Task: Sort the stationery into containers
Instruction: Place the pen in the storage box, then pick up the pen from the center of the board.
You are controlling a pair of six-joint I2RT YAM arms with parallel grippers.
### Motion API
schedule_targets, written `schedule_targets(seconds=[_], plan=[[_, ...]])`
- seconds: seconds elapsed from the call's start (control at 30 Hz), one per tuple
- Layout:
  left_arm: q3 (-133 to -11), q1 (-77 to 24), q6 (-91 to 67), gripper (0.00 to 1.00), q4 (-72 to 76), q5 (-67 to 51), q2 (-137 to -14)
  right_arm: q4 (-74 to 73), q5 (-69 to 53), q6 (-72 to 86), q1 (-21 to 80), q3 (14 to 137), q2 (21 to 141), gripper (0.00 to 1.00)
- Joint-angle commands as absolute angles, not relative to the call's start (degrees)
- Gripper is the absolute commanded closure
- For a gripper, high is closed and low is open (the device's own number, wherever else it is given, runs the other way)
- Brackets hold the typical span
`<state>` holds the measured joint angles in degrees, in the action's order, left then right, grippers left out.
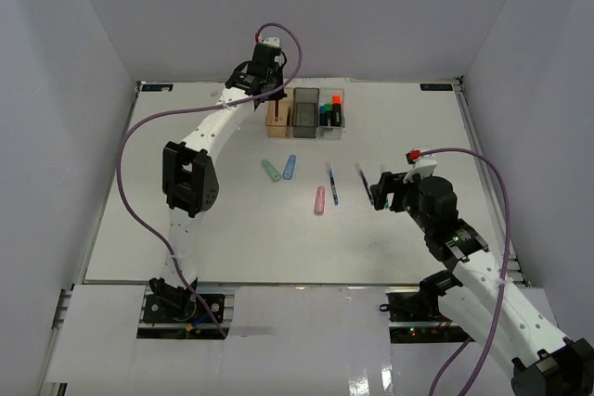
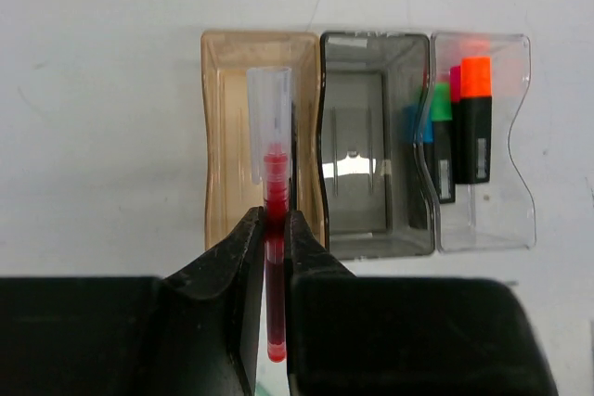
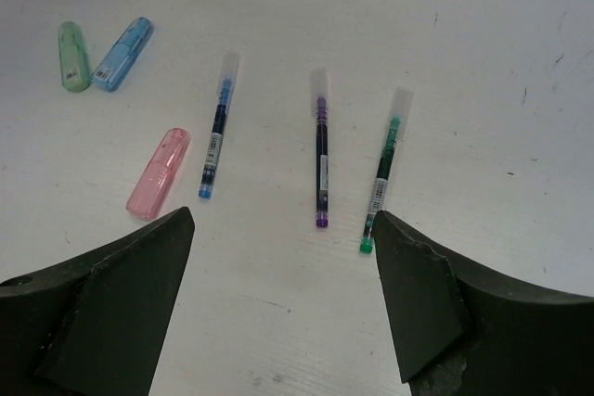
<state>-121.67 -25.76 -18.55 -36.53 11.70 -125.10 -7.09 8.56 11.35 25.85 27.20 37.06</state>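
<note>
My left gripper point(image 2: 275, 215) is shut on a thin red pen point(image 2: 275, 183), whose clear-capped end points up, above the amber bin point(image 2: 223, 136). To its right are the smoky grey bin point(image 2: 376, 229) and the clear bin point(image 2: 510, 210), which holds black highlighters point(image 2: 475, 118) with bright caps. My right gripper point(image 3: 283, 229) hangs open above the table, nothing between its fingers. Ahead of it lie a blue pen point(image 3: 216, 141), a purple pen point(image 3: 321, 150) and a green pen point(image 3: 382, 173). Further left lie a pink highlighter point(image 3: 159, 172), a blue one point(image 3: 123, 53) and a mint one point(image 3: 72, 56).
The three bins point(image 1: 304, 108) stand in a row at the back middle of the white table. The left gripper point(image 1: 269, 90) is over their left end; the right gripper point(image 1: 380, 190) is mid-right. White walls enclose the table on three sides.
</note>
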Motion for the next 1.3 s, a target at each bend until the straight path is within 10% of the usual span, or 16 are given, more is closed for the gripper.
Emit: schedule_targets(seconds=[0.0, 0.27, 0.63, 1.27], plan=[[-127.61, -25.14, -12.40, 0.81, -36.22, 9.14, -130.16, -4.75, 8.17, 10.81, 25.58, 26.81, 37.44, 0.16], [-127.88, -22.15, -11.16, 0.76, -27.61, 4.75, -133.15, -4.22, 7.47, 10.63, 25.58, 26.72, 39.55, 0.16], [-122.88, -21.80, -11.42, 0.46, -25.31, 2.20, -132.37, -4.74, 6.94, 10.28, 25.58, 27.77, 42.01, 0.16], [-82.67, -21.71, -18.99, 0.02, -28.92, -1.41, -90.55, -10.99, 15.56, 15.03, 19.34, 34.63, 64.94, 0.33]])
